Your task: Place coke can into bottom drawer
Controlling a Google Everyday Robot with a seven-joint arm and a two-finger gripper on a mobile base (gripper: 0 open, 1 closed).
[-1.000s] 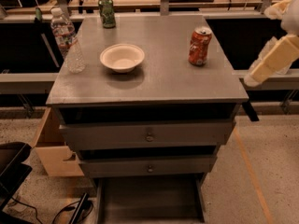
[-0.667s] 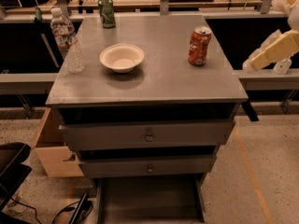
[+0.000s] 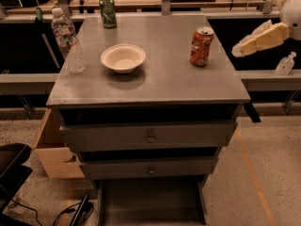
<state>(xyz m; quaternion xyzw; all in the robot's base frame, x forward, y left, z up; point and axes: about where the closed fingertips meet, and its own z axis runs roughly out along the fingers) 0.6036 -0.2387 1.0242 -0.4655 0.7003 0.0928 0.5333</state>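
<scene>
The coke can (image 3: 201, 46), red-orange with a silver top, stands upright on the right side of the grey cabinet top (image 3: 160, 81). My gripper (image 3: 237, 51) is a cream-coloured piece reaching in from the right edge, in the air just right of the can and about level with it, not touching it. The bottom drawer (image 3: 150, 205) is pulled out at the foot of the cabinet, and its flat grey floor shows with nothing on it. The two upper drawers (image 3: 149, 136) are shut.
A white bowl (image 3: 123, 58) sits left of centre on the top. A clear water bottle (image 3: 68, 41) stands at the left edge and a green can (image 3: 107, 12) at the back left. A cardboard box (image 3: 51, 149) and a black chair (image 3: 11, 173) are on the floor at left.
My gripper has moved up and to the left, closer to the coke can. The can and the other objects have not moved.
</scene>
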